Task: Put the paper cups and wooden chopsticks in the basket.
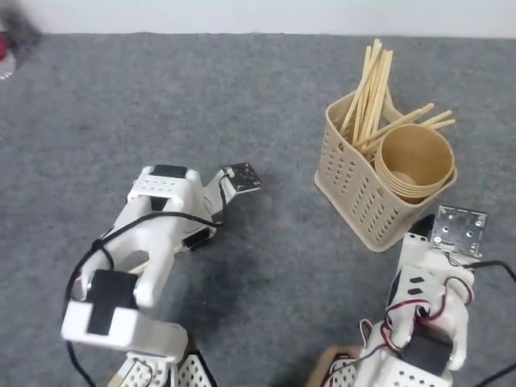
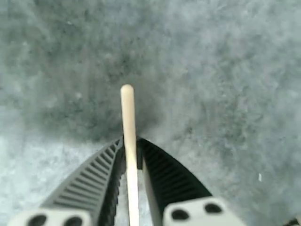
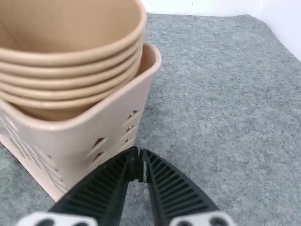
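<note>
One wooden chopstick (image 2: 127,108) is gripped by the left tool (image 2: 129,141), over the grey desk (image 1: 242,97) on the left side. On the right, the basket (image 1: 355,193) holds a bundle of chopsticks (image 1: 369,81) and the stacked paper cups (image 1: 413,161). Just beside its near wall, the right tool (image 3: 138,153) is closed on nothing.

A grey, felt-like fabric mat (image 1: 161,105) covers the bench. Along its far edge runs a plain white wall (image 1: 242,14). A blurred red and white object (image 1: 6,50) sits at one far corner.
</note>
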